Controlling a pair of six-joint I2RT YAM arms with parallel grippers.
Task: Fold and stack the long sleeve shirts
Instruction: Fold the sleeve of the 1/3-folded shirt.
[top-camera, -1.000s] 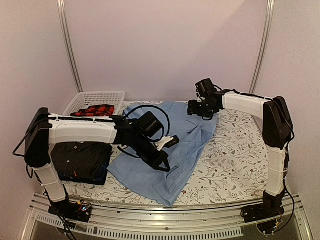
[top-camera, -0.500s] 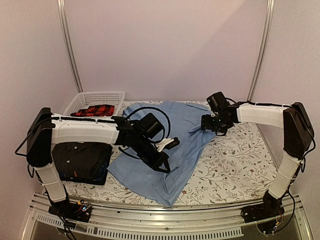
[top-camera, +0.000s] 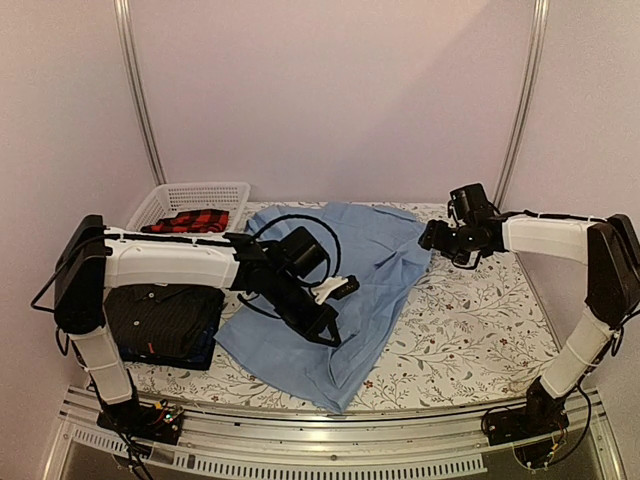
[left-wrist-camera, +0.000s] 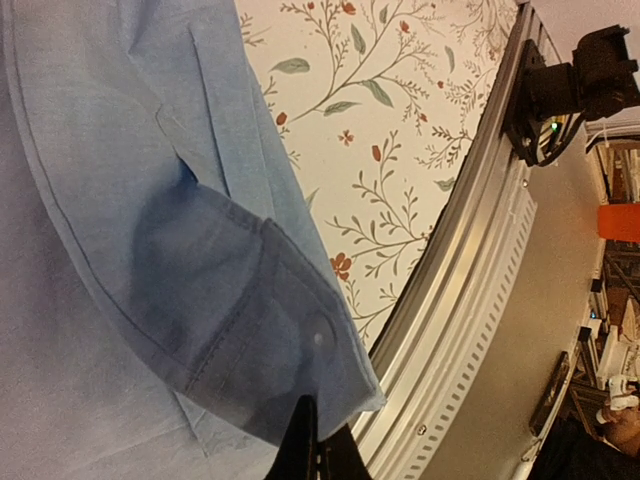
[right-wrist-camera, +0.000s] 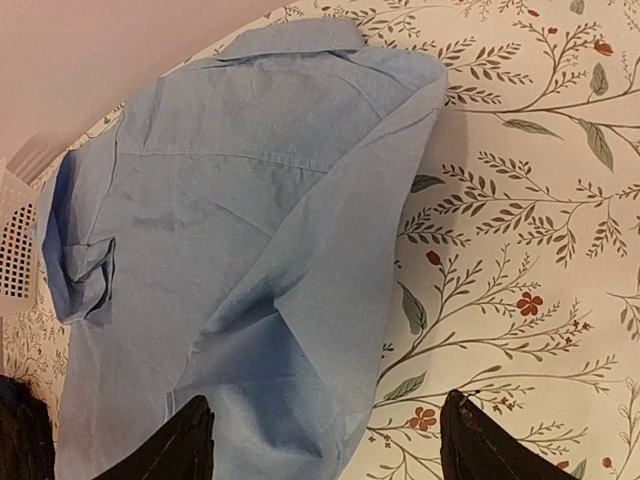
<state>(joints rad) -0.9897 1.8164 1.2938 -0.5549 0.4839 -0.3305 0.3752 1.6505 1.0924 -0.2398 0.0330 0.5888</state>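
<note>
Pale lilac walls close in a counter covered in a cream cloth printed with leafy sprigs and small red flowers. The plain light blue collared shirt lies spread across the middle of it, collar toward the back wall. It is only loosely gathered, one side lapped over the body and a sleeve bunched near the far left, so I judge its folding to be barely begun.

The left arm's fingers are closed tight, tips raised at the buttoned sleeve cuff near the front edge of the counter. Whether any cloth is pinched between them cannot be told. That placement suits carrying the sleeve inward across the body.

The right arm's fingers stand wide apart with nothing between them. They hang above the shirt's right edge, just off the cloth toward bare counter, a good stance for dropping onto that edge for a fold.

At the near left, the folded black pinstriped shirt rests on what looks like the folded dark navy shirt. These form the stack the blue one should join.

Behind them, the white plastic lattice basket holds a red-and-black plaid cloth, apart from the work.
</note>
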